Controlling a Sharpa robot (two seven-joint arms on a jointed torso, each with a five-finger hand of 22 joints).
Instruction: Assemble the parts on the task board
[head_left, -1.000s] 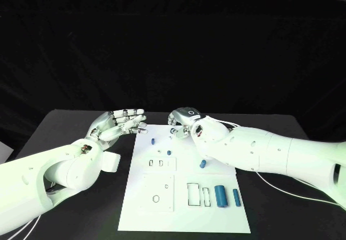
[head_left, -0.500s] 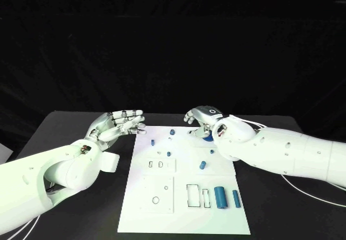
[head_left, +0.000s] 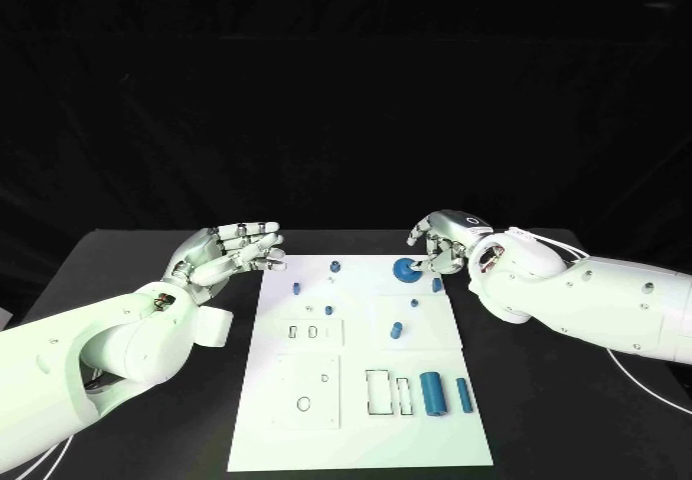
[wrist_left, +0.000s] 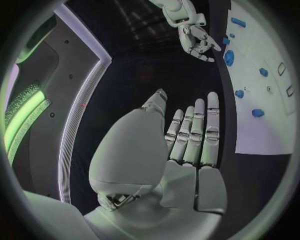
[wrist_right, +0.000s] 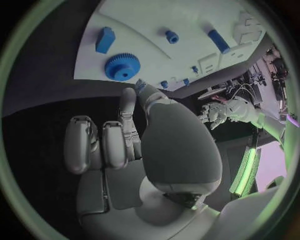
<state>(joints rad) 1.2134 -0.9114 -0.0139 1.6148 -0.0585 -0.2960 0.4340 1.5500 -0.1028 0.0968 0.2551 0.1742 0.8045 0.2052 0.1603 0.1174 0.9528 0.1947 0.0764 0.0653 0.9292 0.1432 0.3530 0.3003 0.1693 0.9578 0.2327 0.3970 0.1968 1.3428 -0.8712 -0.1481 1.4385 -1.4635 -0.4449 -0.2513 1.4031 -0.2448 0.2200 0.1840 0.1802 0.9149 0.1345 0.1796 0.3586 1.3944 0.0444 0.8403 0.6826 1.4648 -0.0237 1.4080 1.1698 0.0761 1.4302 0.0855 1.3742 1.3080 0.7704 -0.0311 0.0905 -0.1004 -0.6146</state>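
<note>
Right robot hand (head_left: 444, 240) at far right corner of white board (head_left: 361, 440), fingers curled down, tips just beside blue gear (head_left: 407, 268); grip on gear not clear from head view. Right wrist view: gear (wrist_right: 122, 67) lying flat on board, apart from fingertips (wrist_right: 129, 100), nothing between fingers, so judged empty, half-curled. Small blue block (head_left: 437, 284) just nearer the robot than gear, also close to that hand.

Left robot hand (head_left: 231, 250) off board's far left corner, above bench (head_left: 130, 270), fingers nearly straight and together, palm inward and down, holding nothing.

Key relation: gear directly under and slightly inboard of right fingertips; right hand far nearer than left. Gear round, flat face up, no long axis; axis vertical.

Other parts: short pegs (head_left: 335, 267) standing at far left of board, one peg (head_left: 394, 329) near middle, long axis roughly away from robot. Two cylinders (head_left: 431, 393) lying at near right, side by side, long axes running toward and away from robot, next to rectangular slots (head_left: 378, 391).

Likely next: close right fingers round gear rim from above.
</note>
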